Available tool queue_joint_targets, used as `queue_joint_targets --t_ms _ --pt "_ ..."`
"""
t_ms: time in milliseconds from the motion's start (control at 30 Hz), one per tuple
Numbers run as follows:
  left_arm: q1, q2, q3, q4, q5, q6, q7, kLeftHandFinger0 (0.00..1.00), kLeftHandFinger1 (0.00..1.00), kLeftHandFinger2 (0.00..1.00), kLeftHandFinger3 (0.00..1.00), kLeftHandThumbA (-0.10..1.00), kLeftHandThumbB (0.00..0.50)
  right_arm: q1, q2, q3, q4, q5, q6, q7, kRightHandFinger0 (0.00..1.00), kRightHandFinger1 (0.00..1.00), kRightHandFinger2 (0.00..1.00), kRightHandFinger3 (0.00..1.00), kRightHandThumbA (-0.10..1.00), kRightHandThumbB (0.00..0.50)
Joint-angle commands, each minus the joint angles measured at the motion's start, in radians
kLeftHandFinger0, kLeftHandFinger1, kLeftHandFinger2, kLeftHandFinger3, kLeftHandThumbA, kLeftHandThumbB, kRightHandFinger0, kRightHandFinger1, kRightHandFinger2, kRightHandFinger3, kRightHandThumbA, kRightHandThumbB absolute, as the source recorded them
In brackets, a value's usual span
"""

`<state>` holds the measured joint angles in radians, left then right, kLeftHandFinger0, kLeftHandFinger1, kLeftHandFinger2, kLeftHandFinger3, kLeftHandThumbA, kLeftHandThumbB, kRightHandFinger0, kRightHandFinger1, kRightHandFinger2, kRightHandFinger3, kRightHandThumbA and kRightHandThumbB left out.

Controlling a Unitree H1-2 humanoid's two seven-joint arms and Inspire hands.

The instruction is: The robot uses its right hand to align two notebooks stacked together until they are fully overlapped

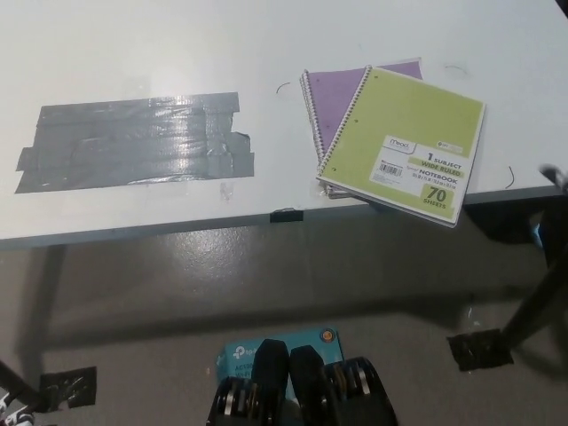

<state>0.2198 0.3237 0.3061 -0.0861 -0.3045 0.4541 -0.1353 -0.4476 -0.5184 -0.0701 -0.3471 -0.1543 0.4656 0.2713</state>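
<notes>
At the right picture edge, a dark sliver of the right robot hand (552, 174) shows; its state cannot be told. On the table (133, 53), the green notebook (404, 142), labelled "1 SUBJECT NOTEBOOK, 70 SHEETS", lies skewed atop the purple notebook (333, 98).

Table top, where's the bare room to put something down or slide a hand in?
Bare white table lies above the grey tape patch, and between it and the purple notebook. The right near edge is crowded: the green notebook lies skewed on the purple one, its corner overhanging.

Bright overhead light, glare on the grey tape patch (133, 142), dim floor below, mildly soft focus
</notes>
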Motion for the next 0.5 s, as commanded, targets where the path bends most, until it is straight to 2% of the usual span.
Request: queue_joint_targets --t_ms 0,100,200,267,333,400,467 --pt "-0.001 0.019 0.001 -0.031 -0.009 0.016 -0.003 0.56 0.60 0.80 0.95 0.25 0.238 -0.160 0.033 0.000 0.031 -0.076 0.004 0.072 1.00 1.00 1.00 1.00 0.79 0.305" --pt "-0.006 0.021 0.005 -0.030 -0.010 0.016 0.001 0.56 0.59 0.80 0.95 0.25 0.240 -0.232 0.086 -0.014 0.053 -0.115 0.004 0.120 1.00 1.00 1.00 1.00 0.78 0.297" --pt "-0.011 0.022 0.005 -0.030 -0.011 0.016 -0.009 0.53 0.56 0.82 0.98 0.25 0.231 -0.322 0.145 0.004 0.103 -0.174 0.004 0.139 1.00 1.00 1.00 1.00 0.71 0.283" --pt "-0.011 0.022 0.004 -0.030 -0.011 0.016 -0.008 0.53 0.56 0.82 0.98 0.25 0.231 -0.326 0.161 -0.012 0.104 -0.198 0.004 0.161 1.00 1.00 1.00 1.00 0.71 0.283" --pt "-0.008 0.028 -0.002 -0.030 -0.001 0.016 -0.007 0.55 0.60 0.82 0.98 0.28 0.238 -0.376 0.175 0.041 0.191 -0.296 0.004 0.169 1.00 1.00 1.00 1.00 0.76 0.289" --pt "-0.010 0.027 -0.002 -0.025 -0.003 0.016 -0.008 0.55 0.60 0.82 0.98 0.28 0.246 -0.394 0.171 0.085 0.241 -0.355 0.004 0.159 1.00 1.00 1.00 1.00 0.72 0.254" --pt "-0.004 0.027 -0.004 -0.023 0.000 0.010 -0.014 0.54 0.59 0.82 0.98 0.27 0.231 -0.400 0.160 0.134 0.300 -0.396 0.004 0.152 1.00 1.00 1.00 1.00 0.66 0.222"
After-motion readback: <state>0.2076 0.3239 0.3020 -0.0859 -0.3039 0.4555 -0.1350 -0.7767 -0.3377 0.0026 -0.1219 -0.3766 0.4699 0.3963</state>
